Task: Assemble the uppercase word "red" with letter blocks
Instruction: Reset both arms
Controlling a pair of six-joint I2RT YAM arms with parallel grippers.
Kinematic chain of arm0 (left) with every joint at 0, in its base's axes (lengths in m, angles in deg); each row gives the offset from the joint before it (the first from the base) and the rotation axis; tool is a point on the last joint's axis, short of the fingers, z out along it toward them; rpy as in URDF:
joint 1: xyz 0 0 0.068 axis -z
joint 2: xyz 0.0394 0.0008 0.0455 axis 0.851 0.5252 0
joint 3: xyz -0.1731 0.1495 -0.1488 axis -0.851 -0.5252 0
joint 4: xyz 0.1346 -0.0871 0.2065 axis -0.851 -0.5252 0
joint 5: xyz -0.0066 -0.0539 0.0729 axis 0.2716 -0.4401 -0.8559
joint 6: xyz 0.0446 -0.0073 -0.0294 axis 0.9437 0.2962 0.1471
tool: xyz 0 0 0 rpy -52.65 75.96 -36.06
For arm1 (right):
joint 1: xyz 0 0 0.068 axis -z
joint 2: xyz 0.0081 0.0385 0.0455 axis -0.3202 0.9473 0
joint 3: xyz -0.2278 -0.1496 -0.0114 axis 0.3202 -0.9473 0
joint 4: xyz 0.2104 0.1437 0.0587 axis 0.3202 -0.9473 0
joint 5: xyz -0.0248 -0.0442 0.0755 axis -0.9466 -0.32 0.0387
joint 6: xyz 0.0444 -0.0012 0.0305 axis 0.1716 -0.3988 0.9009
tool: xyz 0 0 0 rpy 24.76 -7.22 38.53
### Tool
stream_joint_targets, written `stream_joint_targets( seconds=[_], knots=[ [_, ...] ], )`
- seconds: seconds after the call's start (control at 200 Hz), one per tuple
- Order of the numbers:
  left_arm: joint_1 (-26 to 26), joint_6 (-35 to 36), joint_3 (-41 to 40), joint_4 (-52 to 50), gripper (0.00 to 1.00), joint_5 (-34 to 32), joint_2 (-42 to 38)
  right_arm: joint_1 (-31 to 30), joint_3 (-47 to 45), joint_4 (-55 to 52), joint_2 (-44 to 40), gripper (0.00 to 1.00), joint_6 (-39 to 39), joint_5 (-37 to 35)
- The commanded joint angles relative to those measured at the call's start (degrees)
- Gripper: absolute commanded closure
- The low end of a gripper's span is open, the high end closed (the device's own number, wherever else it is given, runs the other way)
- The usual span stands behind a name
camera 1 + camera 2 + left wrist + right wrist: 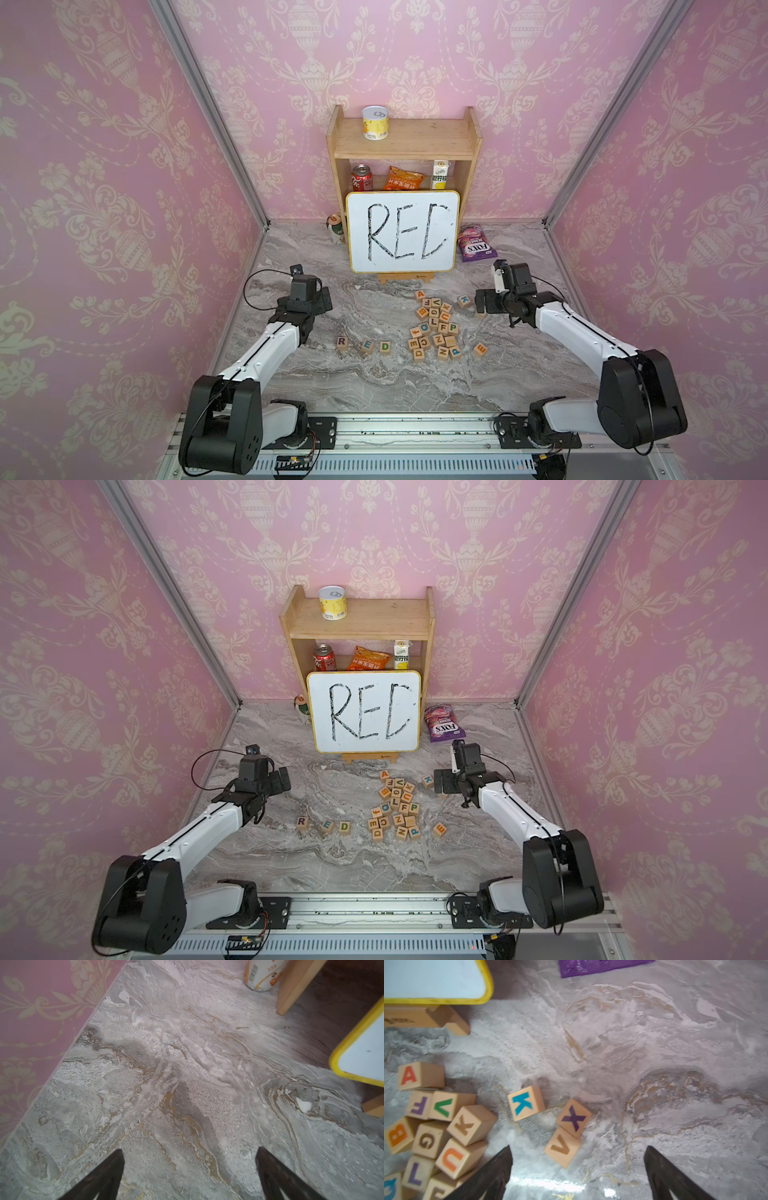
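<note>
Three letter blocks lie in a row on the marble table, left of centre in both top views: purplish R (342,342), blue E (367,345), green D (385,346). There are small gaps between them, and the E is slightly turned. My left gripper (324,300) hovers behind and to the left of the row. It is open, and in the left wrist view only bare marble shows between its fingertips (190,1150). At the right, near a loose K block (464,301), my right gripper (481,301) is open and empty. In the right wrist view a V block (563,1147) lies just beyond it (578,1148).
A heap of spare letter blocks (434,328) lies right of the row, with an orange E cube (480,350) to the right of it. At the back, a yellow-rimmed whiteboard (361,259) on a small easel stands before a wooden shelf (405,141). A purple candy bag (476,243) and a can (336,228) flank the whiteboard.
</note>
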State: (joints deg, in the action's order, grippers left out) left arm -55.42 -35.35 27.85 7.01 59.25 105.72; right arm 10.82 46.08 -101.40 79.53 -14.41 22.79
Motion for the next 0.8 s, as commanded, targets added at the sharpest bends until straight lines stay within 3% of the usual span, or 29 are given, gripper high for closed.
stream_joint_targets(
  seconds=[0.0,0.235,0.325,0.535,0.59,0.71,0.796],
  knots=[
    [-3.8,2.3,-2.0,8.8,0.01,2.9,1.1,3.0,-3.7,15.9,0.1,0.00,-3.0,1.1],
    [-6.1,5.5,-7.9,23.6,0.01,5.5,5.1,7.3,-8.8,29.4,2.7,0.00,-3.6,-2.0],
    [-6.1,6.5,-12.5,35.7,0.01,3.8,7.3,8.1,-11.3,33.8,2.6,0.00,-3.4,-2.2],
    [-5.9,9.9,-15.6,51.8,0.01,0.3,11.4,8.3,-14.5,42.3,3.2,0.00,-3.0,-1.2],
    [-5.9,9.9,-15.6,53.9,0.01,0.8,13.9,8.3,-15.4,45.5,4.1,0.00,-2.8,-1.2],
    [-5.7,12.4,-18.6,71.0,0.01,3.8,23.4,7.5,-16.4,49.5,6.0,0.00,-3.5,-1.5],
    [-5.4,11.9,-16.9,63.2,0.01,3.0,21.0,6.9,-18.5,54.3,7.3,0.00,-4.4,-1.0]
  ],
)
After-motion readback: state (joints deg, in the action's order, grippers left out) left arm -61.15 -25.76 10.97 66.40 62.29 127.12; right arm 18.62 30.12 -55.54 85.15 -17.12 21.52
